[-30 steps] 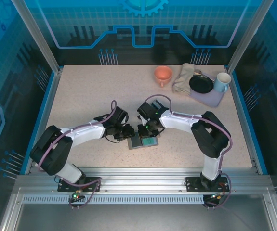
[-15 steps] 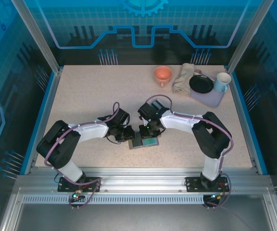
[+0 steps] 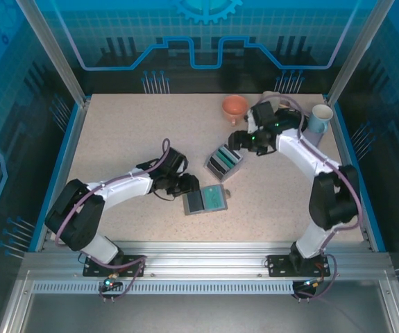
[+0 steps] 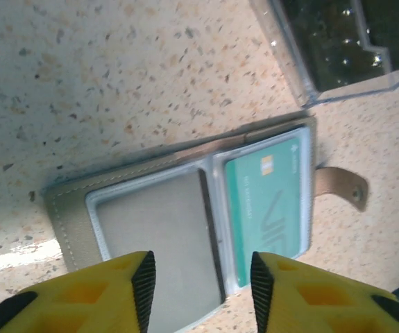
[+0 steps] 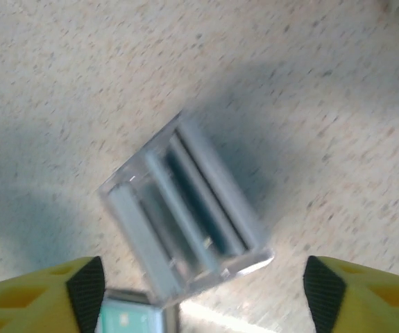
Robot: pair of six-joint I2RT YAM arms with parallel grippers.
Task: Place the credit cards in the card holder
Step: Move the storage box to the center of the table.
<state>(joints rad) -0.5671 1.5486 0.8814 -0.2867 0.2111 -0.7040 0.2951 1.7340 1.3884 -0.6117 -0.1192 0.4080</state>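
Currently, left gripper (image 4: 202,284) fingers stand partly apart above the card holder (image 4: 150,229), grasping nothing; right gripper (image 5: 204,288) fingers spread wide over the clear box (image 5: 185,215), empty.

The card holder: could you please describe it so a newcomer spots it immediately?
On the speckled table, look beside the left end effector. The card holder lies open and flat, grey with a teal card inside, unlike the clear box beyond it.
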